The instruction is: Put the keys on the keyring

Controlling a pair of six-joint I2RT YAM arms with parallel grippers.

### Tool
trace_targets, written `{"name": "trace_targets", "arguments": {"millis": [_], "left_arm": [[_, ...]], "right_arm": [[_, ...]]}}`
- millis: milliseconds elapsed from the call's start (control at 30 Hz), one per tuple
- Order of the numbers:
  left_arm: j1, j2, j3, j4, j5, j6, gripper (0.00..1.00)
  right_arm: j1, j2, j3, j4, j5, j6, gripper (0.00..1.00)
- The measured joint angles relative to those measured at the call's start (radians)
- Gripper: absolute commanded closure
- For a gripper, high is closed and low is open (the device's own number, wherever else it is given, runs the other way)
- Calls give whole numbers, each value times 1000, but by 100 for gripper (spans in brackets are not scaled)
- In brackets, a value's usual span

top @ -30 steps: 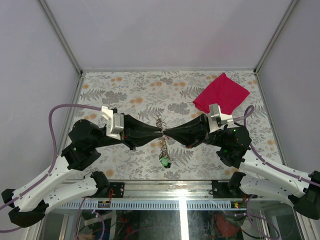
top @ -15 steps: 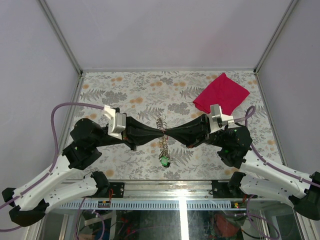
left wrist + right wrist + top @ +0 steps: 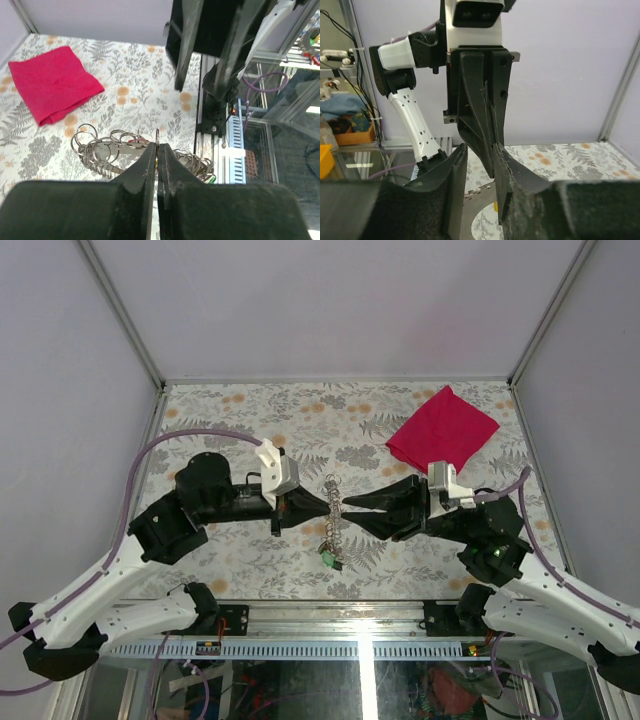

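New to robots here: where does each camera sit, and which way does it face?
Top external: above and behind, looking down on the table; both arms show, left gripper facing right gripper.
Left wrist: on the left arm, looking past its own shut gripper at the chain of rings, red cloth and right gripper.
Right wrist: on the right arm, looking between its own open gripper at the left gripper.
Shared: top and left wrist both show red cloth and rings.

- We see a folded red cloth [image 3: 443, 427] near the far right corner.
- We see a tabletop [image 3: 240, 410] printed with grey leaves, orange flowers.
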Motion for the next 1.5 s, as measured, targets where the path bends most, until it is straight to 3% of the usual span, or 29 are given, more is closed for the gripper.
{"name": "trace_targets", "arguments": {"millis": [400,600,867,1333,1500], "left_arm": [[0,129,244,-369,-41,177,100],[-11,168,299,-494,-57,231,100],[-60,192,359,-618,-72,288,100],[-105,214,391,-679,-87,312,100],[-109,217,392,-681,-97,314,100]], "right_arm": [[0,-55,139,-400,-7,-214,55],[0,21,291,-608,-46,-282,55],[0,153,365,-769,-138,-332,56],[0,248,365,-727,-218,-337,58],[0,276,365,-713,-220,-336,63]]}}
